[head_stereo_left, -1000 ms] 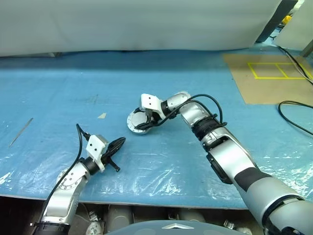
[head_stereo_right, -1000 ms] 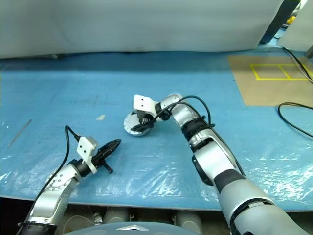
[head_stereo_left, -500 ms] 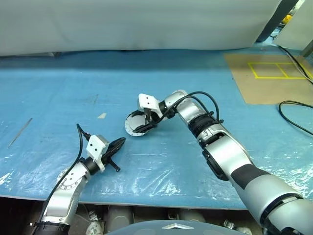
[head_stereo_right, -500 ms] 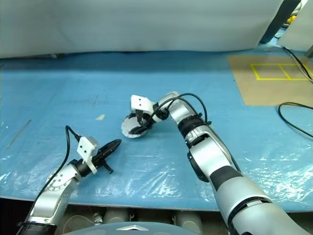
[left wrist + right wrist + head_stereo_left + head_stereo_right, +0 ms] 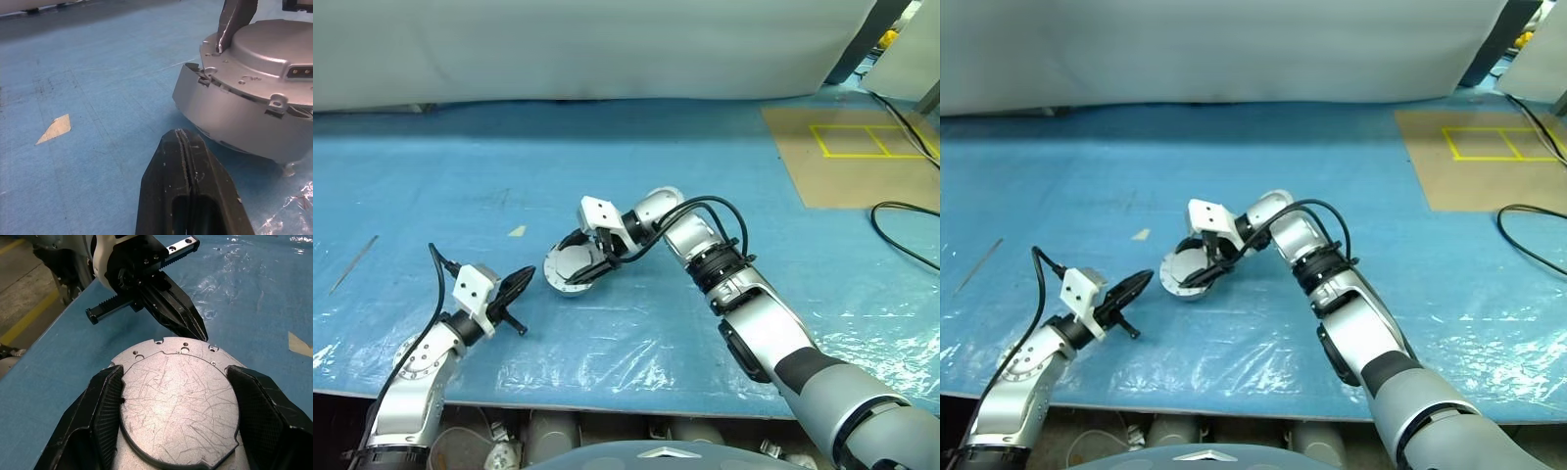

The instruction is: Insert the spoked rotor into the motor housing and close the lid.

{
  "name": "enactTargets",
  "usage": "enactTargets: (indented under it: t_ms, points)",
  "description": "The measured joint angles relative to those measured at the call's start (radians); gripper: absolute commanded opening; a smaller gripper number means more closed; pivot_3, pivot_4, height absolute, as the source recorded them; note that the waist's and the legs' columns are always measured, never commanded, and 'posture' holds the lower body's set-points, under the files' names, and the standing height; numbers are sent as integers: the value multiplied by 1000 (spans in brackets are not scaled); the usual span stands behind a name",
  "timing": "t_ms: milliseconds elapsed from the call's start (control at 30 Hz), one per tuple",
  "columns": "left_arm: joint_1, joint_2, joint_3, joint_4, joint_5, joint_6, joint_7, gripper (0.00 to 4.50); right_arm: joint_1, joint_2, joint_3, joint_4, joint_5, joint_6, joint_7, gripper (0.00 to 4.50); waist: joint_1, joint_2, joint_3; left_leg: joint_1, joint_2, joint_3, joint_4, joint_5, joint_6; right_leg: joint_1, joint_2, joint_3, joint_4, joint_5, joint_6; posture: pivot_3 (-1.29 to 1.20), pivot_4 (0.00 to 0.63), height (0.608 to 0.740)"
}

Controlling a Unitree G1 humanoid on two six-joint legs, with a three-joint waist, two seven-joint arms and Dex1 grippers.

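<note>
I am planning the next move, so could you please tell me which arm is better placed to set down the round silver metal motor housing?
The right. The right gripper straddles the round silver metal motor housing, a finger on each side, while the left gripper is shut beside it, holding nothing.

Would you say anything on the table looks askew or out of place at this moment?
Yes. The motor housing, with its lid on, does not sit flat: it is tilted in the air above the blue sheet while the right pincer grips it across the rim. The left pincer hangs shut beside it, apart. No damage shows.
</note>
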Motion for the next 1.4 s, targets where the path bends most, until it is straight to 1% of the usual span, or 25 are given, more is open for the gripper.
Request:
enactTargets:
  t_ms: [100,233,333,467,567,900,1067,1267,1400]
  points:
    - [0,0,1,6,0,0,-2,0,-7,-1,3,14,0,-27,5,3012,-1,0,0,0,0,0,0,0,0,0,0,0,0,0,0,0,150,740]
    - [-4,0,1,19,0,-2,-7,0,-63,10,8,84,-4,-72,15,3012,-1,-1,1,0,0,0,0,0,0,0,0,0,0,0,0,0,150,740]
    - [-5,-1,1,26,1,-7,-8,0,-107,35,29,186,-48,-177,-41,3012,-2,-1,0,0,0,0,0,0,0,0,0,0,0,0,0,0,150,740]
    - [5,-1,3,26,1,-13,-6,0,-114,83,40,310,-97,-293,-133,3012,-1,-1,1,0,0,0,0,0,0,0,0,0,0,0,-1,0,150,740]
    - [19,-2,7,26,2,-21,-5,0,-116,110,39,371,-108,-336,-170,3012,-1,-1,1,0,0,0,0,0,0,0,0,0,0,0,-1,0,150,740]
    - [35,-2,9,21,2,-21,5,0,-146,136,3,492,-116,-364,-231,3012,-1,0,1,2,1,0,1,-1,-2,1,0,0,1,-1,-2,0,150,740]
    - [43,-2,9,4,2,-20,8,0,-162,138,-15,523,-116,-361,-231,3012,0,0,1,2,1,0,2,-1,-1,1,0,0,1,0,-2,0,150,740]
    - [51,-15,5,-11,4,-20,20,0,-191,141,-59,569,-113,-314,-237,3012,0,0,1,2,1,0,2,-1,-1,1,0,0,1,0,-2,0,150,740]
    - [60,-22,-2,-18,5,-20,27,0,-191,141,-82,583,-111,-317,-204,3012,0,1,1,1,1,0,2,-1,0,1,0,0,1,0,-2,0,150,740]
